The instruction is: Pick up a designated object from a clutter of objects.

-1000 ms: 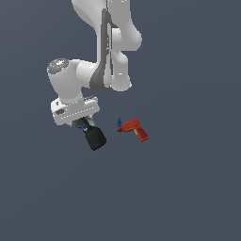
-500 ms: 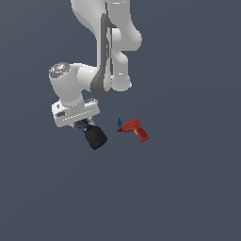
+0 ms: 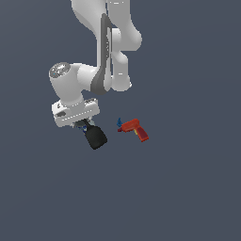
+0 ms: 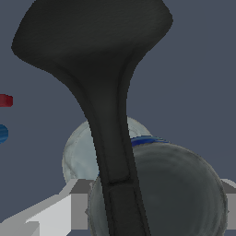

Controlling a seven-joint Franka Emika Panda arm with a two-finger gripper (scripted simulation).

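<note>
The black spatula [image 3: 96, 138] hangs with its wide blade sticking out below my gripper [image 3: 83, 125]; its thin handle runs up between the fingers. In the wrist view the spatula [image 4: 99, 55] fills the frame, and its handle passes through my gripper [image 4: 117, 205], whose fingers stand wide apart. A small blue can with a grey lid [image 4: 80, 154] lies right behind the handle; in the exterior view only a blue speck of the can [image 3: 84, 128] shows under the hand. The red drill [image 3: 135, 130] with a blue tip lies apart, toward the exterior view's right.
The arm's white links [image 3: 106, 56] rise above the hand. A red edge and a blue edge of the drill [image 4: 4, 100] show at the border of the wrist view. The floor [image 3: 188, 188] is plain dark grey.
The spatula blade and the hand sit almost where they were; the blade may have risen very slightly. The drill has not moved.
</note>
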